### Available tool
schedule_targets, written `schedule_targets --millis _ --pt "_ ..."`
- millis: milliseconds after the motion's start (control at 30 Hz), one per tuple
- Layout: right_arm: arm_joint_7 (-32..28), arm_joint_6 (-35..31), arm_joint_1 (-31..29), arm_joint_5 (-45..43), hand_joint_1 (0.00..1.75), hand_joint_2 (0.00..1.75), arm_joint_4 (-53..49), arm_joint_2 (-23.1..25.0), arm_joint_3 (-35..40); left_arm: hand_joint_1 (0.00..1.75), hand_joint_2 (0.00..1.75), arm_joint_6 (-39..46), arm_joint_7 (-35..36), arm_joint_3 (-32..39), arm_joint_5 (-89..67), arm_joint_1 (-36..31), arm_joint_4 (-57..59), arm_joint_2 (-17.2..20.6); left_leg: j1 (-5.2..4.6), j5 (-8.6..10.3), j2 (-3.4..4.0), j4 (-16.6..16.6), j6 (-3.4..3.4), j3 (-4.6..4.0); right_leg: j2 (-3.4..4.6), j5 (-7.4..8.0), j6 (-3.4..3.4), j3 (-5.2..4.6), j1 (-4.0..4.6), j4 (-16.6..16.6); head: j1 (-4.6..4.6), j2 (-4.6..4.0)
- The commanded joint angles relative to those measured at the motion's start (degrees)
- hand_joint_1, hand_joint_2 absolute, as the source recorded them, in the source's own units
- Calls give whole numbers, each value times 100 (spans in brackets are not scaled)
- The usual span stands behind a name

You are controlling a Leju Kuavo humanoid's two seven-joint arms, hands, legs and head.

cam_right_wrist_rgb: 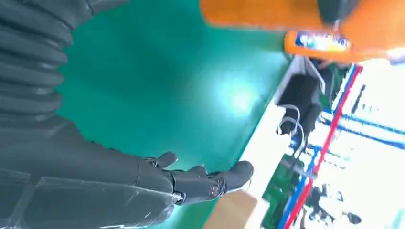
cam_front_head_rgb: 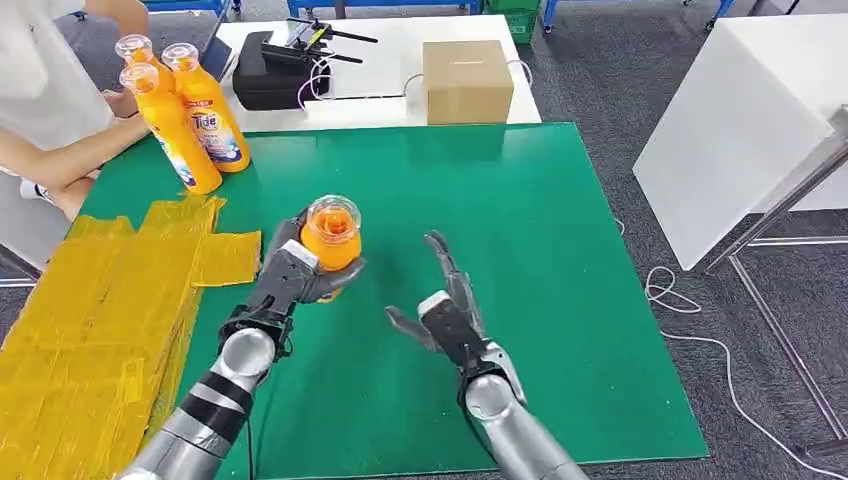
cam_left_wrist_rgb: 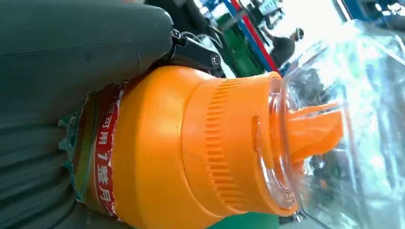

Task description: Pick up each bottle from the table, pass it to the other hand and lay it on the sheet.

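My right hand (cam_front_head_rgb: pixel 450 315) moves away over the green mat (cam_front_head_rgb: pixel 560 300), fingers spread and holding nothing, while my left hand (cam_front_head_rgb: pixel 290 275) grips an orange bottle (cam_front_head_rgb: pixel 330 235) upright above the mat, its clear cap towards my head camera. I judge the handover as the risk: the left fingers wrap the body, leaving little for the right to take, so an early release could drop it. Beyond lie the yellow sheet (cam_front_head_rgb: pixel 110 300) and three more bottles (cam_front_head_rgb: pixel 185 115) beside a person's arm (cam_front_head_rgb: pixel 60 160)
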Motion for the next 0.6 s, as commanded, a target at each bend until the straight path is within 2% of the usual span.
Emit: schedule_targets --millis 33,67,167,200,233,300,333,433,500,600 --pt "11 -1 247 34 0 0 -792 -390 -265 175 175 201 94 187 -329 -72 91 110 4 -2 -11 -1 -3 7 -12 -3 2 11 4 -4 0 0" --pt "-13 20 365 54 0 0 -1038 -464 -292 175 175 427 143 248 -602 -43 104 157 3 -1 -6 -1 -2 4 -7 -1 1 6 3 -4 0 0" --pt "-22 114 756 207 0 0 -1870 -667 -419 175 175 1782 673 347 -2860 -64 402 356 1 -1 -10 -5 -2 8 -11 -3 2 10 2 -5 0 0" --pt "-27 228 787 336 0 175 -2064 -729 -403 175 175 2341 1635 432 -5209 -135 685 528 11 -7 -16 -8 -6 27 -19 -8 3 33 11 -14 0 0" --pt "16 255 771 382 0 175 -2088 -737 -418 175 175 2341 2037 556 -6176 -127 778 567 2 -2 -8 -8 -4 14 -9 -4 2 15 2 -6 0 0" --pt "33 268 736 389 0 175 -2046 -718 -443 175 175 2341 1981 653 -6442 -130 827 631 5 -5 6 -9 -5 22 5 -2 1 18 5 -7 0 0" --pt "38 273 716 384 0 175 -1992 -714 -482 175 175 2341 2587 422 -7417 -346 1309 854 3 -4 7 -9 -5 20 6 -2 1 14 4 -6 0 0" --pt "27 334 691 244 0 175 -1909 -722 -613 175 175 2191 3624 -1116 -7417 -1185 2896 1336 11 2 -18 -11 -9 27 -23 -1 0 32 12 -14 0 0" --pt "1 353 703 222 0 175 -1941 -737 -632 175 175 2341 3688 -1287 -7417 -1387 3476 1299 6 7 -34 -5 -5 14 -37 -3 1 22 9 -9 2 0" --pt "2 352 708 223 0 175 -1951 -733 -628 175 175 2341 3685 -1289 -7417 -1399 3491 1288 1 2 4 -5 -3 14 0 1 0 7 3 -3 0 0"
